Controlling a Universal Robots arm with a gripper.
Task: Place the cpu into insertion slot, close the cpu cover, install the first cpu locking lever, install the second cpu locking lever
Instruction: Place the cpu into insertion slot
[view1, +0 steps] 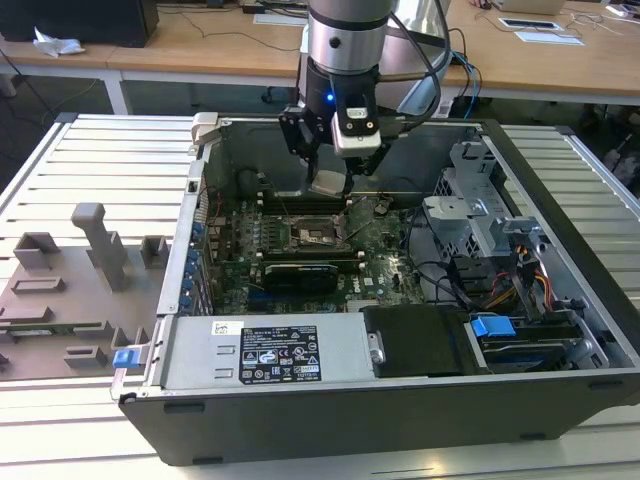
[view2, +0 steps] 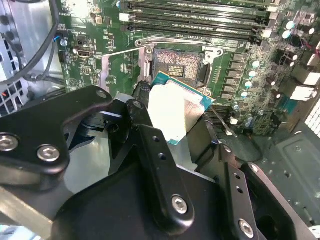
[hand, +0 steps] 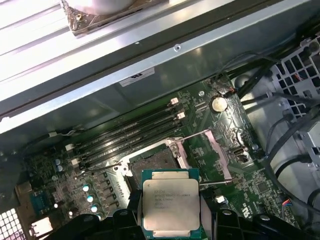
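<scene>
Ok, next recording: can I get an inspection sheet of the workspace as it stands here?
Surface: slatted metal table carrying an open computer case.
Job's things: cpu held above the motherboard, not yet in the insertion slot, whose contact field is bare; cpu cover stands open beside the slot.
Clutter: grey fixture tray on the table at the exterior view's left.
Gripper: gripper shut on the cpu's edges.
Cables: dark bundles inside the case; arm cables looping off the arm.
Surroundings: wooden desks behind the table.
</scene>
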